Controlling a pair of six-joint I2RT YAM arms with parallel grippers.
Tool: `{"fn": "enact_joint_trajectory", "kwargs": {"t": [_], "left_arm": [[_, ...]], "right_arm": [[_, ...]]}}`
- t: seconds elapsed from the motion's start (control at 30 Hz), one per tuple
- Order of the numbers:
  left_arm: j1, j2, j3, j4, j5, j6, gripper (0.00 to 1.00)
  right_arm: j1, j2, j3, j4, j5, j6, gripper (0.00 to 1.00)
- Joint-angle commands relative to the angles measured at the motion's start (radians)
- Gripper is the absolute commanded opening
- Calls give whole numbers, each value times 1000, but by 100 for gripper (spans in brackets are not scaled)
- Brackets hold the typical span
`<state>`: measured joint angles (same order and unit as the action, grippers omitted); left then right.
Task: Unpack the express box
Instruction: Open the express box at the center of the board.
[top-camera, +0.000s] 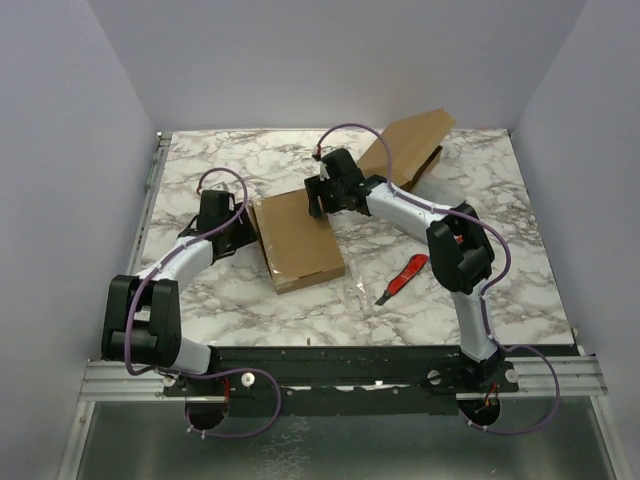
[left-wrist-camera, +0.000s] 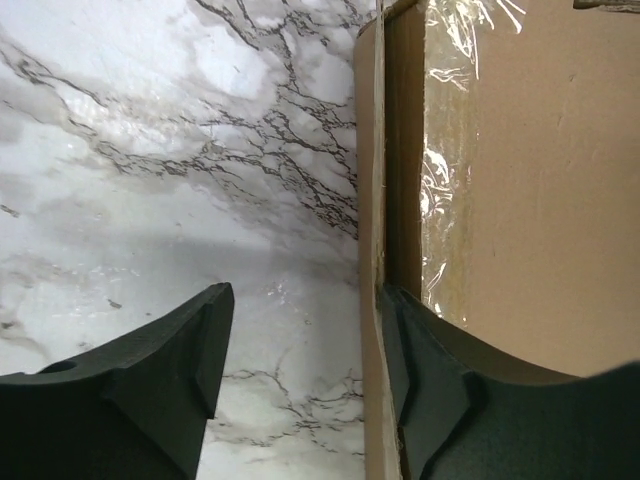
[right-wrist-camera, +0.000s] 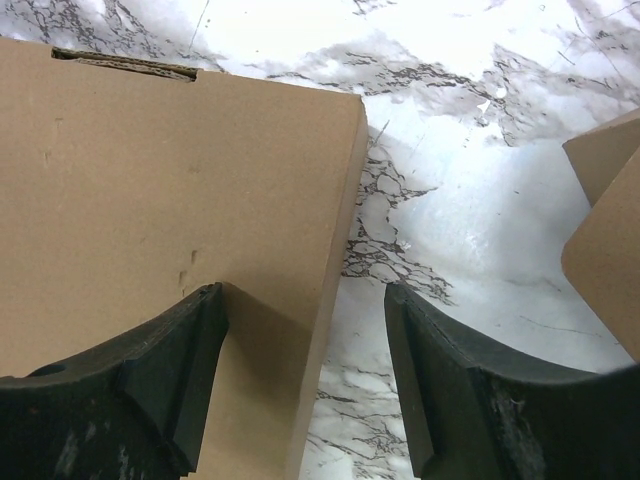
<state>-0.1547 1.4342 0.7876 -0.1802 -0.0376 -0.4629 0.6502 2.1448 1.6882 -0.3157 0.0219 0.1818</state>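
Lying flat in the middle, the cardboard box (top-camera: 298, 240) has your left gripper (left-wrist-camera: 305, 300) open across its left edge, holding nothing. Your right gripper (right-wrist-camera: 305, 295) is open and empty over its far corner; a red box cutter (top-camera: 403, 278) lies nearby.

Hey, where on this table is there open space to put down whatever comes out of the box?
Bare marble table lies between the right arm and the right edge, and in the far-left corner behind the left gripper. Crowded: the middle, with the cardboard box, right gripper and red box cutter.
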Motion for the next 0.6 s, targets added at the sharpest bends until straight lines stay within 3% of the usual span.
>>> {"fn": "enact_joint_trajectory", "kwargs": {"t": [0.0, 0.1, 0.23, 0.33, 0.57], "left_arm": [[36, 27, -67, -27, 256, -39, 61], [27, 49, -98, -14, 253, -34, 59], [7, 48, -153, -18, 137, -72, 59], [19, 64, -187, -29, 63, -109, 59], [74, 39, -226, 37, 151, -109, 45]], "right_arm": [[-12, 36, -41, -84, 1, -23, 69], [-12, 42, -30, -96, 6, -14, 70], [-15, 62, -14, -104, 10, 27, 70], [-45, 69, -37, -60, -117, 56, 70], [-96, 75, -97, -10, -224, 18, 70]]}}
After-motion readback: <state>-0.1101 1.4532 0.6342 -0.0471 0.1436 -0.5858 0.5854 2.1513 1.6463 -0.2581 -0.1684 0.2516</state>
